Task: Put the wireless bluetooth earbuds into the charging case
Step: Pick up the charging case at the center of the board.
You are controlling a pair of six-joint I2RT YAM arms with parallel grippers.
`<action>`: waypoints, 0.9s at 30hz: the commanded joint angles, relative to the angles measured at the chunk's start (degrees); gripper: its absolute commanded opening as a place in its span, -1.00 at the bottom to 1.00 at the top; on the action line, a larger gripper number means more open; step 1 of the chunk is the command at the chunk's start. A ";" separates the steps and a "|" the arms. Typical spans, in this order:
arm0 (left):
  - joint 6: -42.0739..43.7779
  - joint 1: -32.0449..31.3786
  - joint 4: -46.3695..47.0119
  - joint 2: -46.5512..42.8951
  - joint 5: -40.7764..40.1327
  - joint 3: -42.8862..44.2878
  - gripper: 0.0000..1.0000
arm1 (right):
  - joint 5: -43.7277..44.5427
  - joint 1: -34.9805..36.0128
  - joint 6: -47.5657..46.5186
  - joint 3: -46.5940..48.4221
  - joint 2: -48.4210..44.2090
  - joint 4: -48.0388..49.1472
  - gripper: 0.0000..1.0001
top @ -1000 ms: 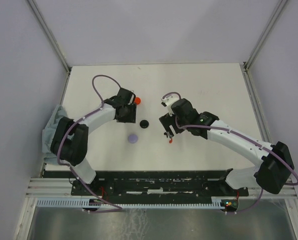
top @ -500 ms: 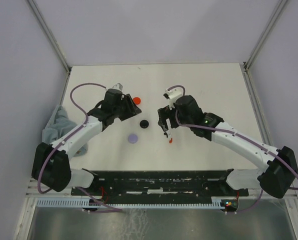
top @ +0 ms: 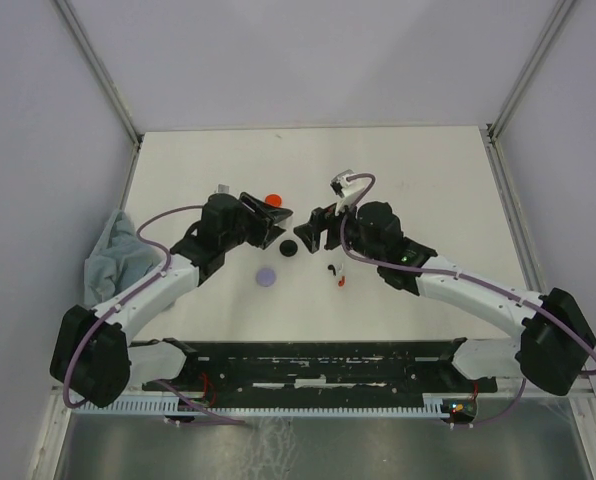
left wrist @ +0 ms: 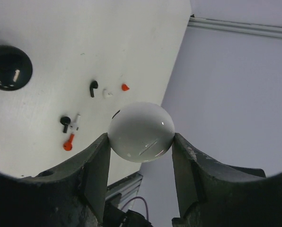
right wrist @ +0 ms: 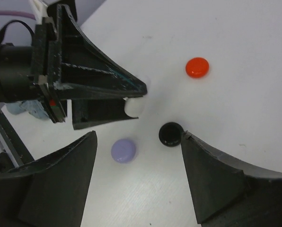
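Near mid-counter the two arms face each other, tips close together. L gripper is part-closed on a white round case. The case is glossy, pinched at its edges betw. both fingers and held up off the surface. In the R wrist view it pokes out just past the finger ends. R gripper is wide open w/ nothing in it, fingers splayed to either side of its view, aimed toward the L gripper and hovering above the discs. Under it on the counter are a lavender disc and a black disc near each other, w/ a red disc further off; all three lie apart. The earbuds lie loose on the counter. L wrist view shows a small scatter: a black, a white & a red piece close together in one cluster, then a second black, white & red set a bit nearer the cam. The second black and white look like they're touching, can't tell for sure. From the top they sit just beside the R arm's wrist, on its near side; only a red speck and a dark bit read clearly, rest too small. Crumpled grey cloth sits at the counter's L edge, by the L arm.
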 commanded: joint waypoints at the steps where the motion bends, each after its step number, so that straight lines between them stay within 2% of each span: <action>1: -11.16 -2.19 8.83 -1.70 0.66 -0.60 -0.14 | 2.71 1.86 1.05 -0.57 1.83 14.45 0.59; 7: -13.67 -4.63 10.53 -1.70 -1.55 -0.27 -0.15 | 8.22 3.23 1.75 -1.72 3.98 18.75 0.46; 17: -15.67 -6.56 12.13 -1.59 -2.79 -0.44 -0.16 | 13.60 3.48 2.18 -3.02 5.36 20.07 0.19; 27: -16.21 -7.93 13.14 -1.61 -3.37 -1.27 -0.12 | 12.96 3.48 2.67 -2.57 6.07 20.36 -0.32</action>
